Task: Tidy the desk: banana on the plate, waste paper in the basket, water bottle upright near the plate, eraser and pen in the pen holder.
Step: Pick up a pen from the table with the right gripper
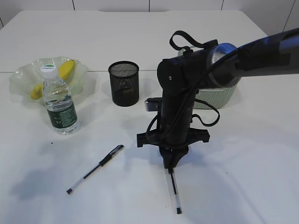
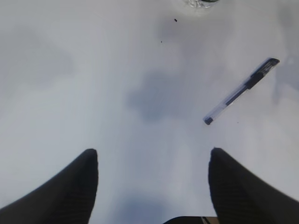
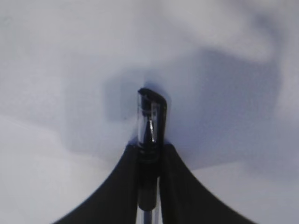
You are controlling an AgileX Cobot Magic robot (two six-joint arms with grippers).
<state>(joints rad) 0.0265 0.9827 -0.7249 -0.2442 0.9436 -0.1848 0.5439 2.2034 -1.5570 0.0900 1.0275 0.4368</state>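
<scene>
My right gripper (image 1: 170, 164) points straight down at the table, shut on the capped end of a clear pen (image 1: 174, 190). The right wrist view shows the fingers (image 3: 182, 186) pressed on both sides of that pen (image 3: 151, 122). A second pen (image 1: 96, 169) lies loose to the left. In the left wrist view this loose pen (image 2: 240, 91) lies ahead and to the right of my open, empty left gripper (image 2: 153, 156). The banana (image 1: 67, 68) lies on the plate (image 1: 21, 77). The water bottle (image 1: 60, 105) stands upright in front of the plate. The eraser and waste paper are out of view.
The black mesh pen holder (image 1: 124, 83) stands at mid-table. The pale green basket (image 1: 219, 95) sits behind my right arm, mostly hidden by it. The bottle's base (image 2: 201, 3) shows at the top edge of the left wrist view.
</scene>
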